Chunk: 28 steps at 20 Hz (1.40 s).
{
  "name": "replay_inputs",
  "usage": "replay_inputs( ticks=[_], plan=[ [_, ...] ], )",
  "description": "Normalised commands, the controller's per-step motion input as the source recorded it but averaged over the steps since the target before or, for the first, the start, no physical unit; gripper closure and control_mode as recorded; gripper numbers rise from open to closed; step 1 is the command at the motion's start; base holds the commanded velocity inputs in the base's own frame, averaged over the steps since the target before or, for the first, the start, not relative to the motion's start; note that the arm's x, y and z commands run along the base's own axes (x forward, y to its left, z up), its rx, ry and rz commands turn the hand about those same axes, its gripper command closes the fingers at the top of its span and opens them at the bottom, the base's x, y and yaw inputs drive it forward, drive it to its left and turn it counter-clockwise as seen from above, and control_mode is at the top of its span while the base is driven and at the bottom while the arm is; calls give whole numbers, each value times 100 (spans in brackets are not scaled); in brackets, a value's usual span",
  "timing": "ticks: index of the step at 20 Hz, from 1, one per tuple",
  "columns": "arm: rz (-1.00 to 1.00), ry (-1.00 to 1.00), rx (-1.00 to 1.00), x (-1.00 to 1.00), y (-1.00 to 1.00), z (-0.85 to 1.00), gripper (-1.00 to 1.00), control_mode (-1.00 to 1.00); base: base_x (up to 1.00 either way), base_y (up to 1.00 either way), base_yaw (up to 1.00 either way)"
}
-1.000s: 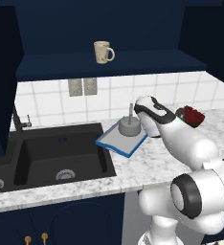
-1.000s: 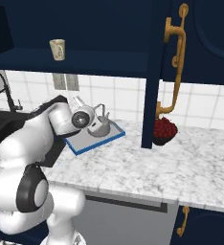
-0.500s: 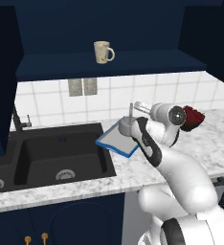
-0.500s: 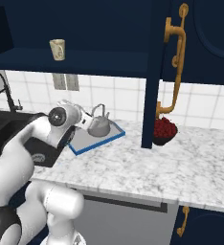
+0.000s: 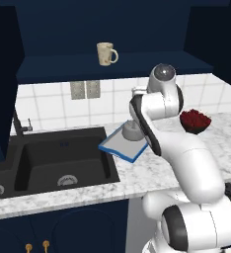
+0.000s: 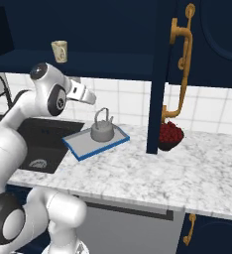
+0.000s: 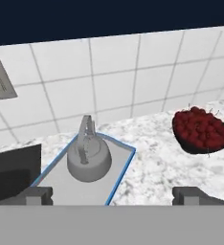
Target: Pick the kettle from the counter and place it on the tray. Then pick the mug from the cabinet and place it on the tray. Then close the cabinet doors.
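The grey kettle (image 6: 102, 130) stands upright on the blue-rimmed tray (image 6: 77, 149) on the marble counter (image 6: 152, 168), right of the sink. My gripper (image 6: 92, 97) hovers above and to the left of the kettle, clear of its handle. In the hand view the kettle (image 7: 89, 161) sits below on the tray (image 7: 124, 169), and the fingertips (image 7: 38, 194) stand wide apart with nothing between them, so the gripper is open. The beige mug (image 5: 106, 53) stands on the navy cabinet shelf (image 5: 142, 61), up and left of the arm. An open cabinet door (image 6: 159, 74) with a gold handle (image 6: 183, 59) hangs at the right.
A dark bowl of red things (image 6: 171, 135) sits on the counter right of the tray, under the open door. The black sink (image 5: 53, 160) with its faucet (image 5: 19, 124) lies left of the tray. A wall outlet (image 5: 85, 90) is on the white tiles.
The arm has swung up and back, lifting the gripper away from the kettle's handle. The kettle stays on the tray; the mug has not moved.
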Motion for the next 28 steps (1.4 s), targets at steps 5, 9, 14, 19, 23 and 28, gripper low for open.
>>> replay_inputs(
  ticks=[5,9,14,19,23,28],
  plan=[
    [24,0,8,1,3,11,-100,-100,0,0,0],
    [70,0,24,19,1,62,-100,-100,0,0,0],
    [59,1,15,42,20,60,-100,-100,0,0,0],
    [13,-5,0,38,63,27,-100,-100,0,0,0],
    [3,-7,0,37,56,28,-100,-100,0,0,0],
    [0,-12,0,41,53,18,-100,-100,0,0,0]
  ],
)
